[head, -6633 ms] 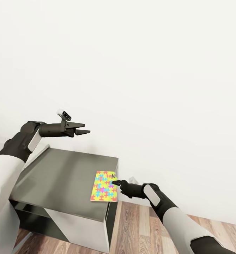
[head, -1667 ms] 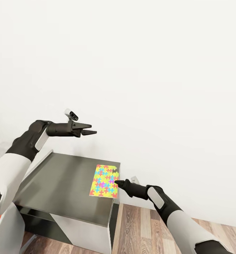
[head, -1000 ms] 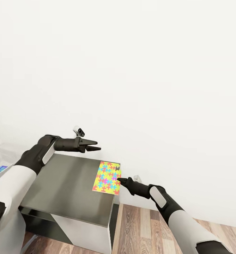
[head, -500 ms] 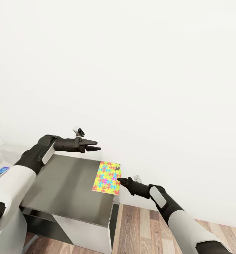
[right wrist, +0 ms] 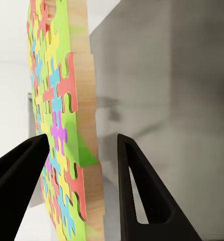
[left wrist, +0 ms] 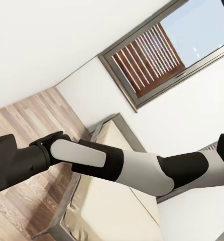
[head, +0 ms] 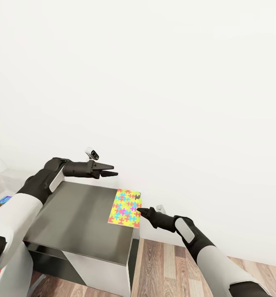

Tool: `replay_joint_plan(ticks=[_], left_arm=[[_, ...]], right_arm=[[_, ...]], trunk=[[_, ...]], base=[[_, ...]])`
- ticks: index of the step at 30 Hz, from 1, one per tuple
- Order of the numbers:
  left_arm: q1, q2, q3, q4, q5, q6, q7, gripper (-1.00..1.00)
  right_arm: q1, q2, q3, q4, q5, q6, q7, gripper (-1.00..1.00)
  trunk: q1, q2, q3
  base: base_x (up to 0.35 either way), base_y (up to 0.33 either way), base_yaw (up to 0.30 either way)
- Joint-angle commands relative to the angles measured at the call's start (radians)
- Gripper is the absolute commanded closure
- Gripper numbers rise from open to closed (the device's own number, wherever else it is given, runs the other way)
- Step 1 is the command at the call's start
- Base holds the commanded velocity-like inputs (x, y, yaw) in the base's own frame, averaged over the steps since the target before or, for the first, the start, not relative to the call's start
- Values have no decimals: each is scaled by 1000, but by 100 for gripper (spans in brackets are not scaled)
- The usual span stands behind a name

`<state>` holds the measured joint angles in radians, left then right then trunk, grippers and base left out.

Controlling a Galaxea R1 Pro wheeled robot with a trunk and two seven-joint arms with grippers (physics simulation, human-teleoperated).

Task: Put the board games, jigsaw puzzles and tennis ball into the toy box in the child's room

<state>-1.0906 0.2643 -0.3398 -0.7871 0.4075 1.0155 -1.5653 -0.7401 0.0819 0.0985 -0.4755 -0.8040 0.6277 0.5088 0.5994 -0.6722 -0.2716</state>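
Over the grey table (head: pixel 76 214) the right hand holds one jigsaw puzzle (head: pixel 125 208); the left hand (head: pixel 109 170) gapes.

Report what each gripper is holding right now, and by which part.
One thing is held. The right gripper holds the jigsaw puzzle by its edge, off the table. The left gripper hangs open above the table.

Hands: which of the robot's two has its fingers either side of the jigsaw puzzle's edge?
The right hand, gripping the jigsaw puzzle by its edge; the left hand hangs above the table.
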Motion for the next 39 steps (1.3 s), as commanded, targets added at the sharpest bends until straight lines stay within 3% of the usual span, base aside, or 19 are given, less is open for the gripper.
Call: replay_joint_plan(ticks=[1, 13, 29, 39], left_arm=[[-1, 1, -3, 0, 1, 9, -5, -100], [0, 1, -3, 0, 1, 8, -5, -100], [0, 0, -8, 0, -1, 6, -5, -100], [0, 0, -8, 0, -1, 6, -5, -100]], right_arm=[[-1, 0, 1, 0, -4, 4, 1, 100], [-1, -1, 1, 0, -3, 0, 2, 100], [-1, -1, 1, -2, -3, 0, 2, 100], [-1, -1, 1, -2, -3, 0, 3, 100]], trunk=[[-4, 6, 2], [-50, 90, 40], [-111, 202, 99], [-149, 272, 131]], base=[[0, 0, 0], [0, 0, 14], [0, 0, 252], [0, 0, 46]])
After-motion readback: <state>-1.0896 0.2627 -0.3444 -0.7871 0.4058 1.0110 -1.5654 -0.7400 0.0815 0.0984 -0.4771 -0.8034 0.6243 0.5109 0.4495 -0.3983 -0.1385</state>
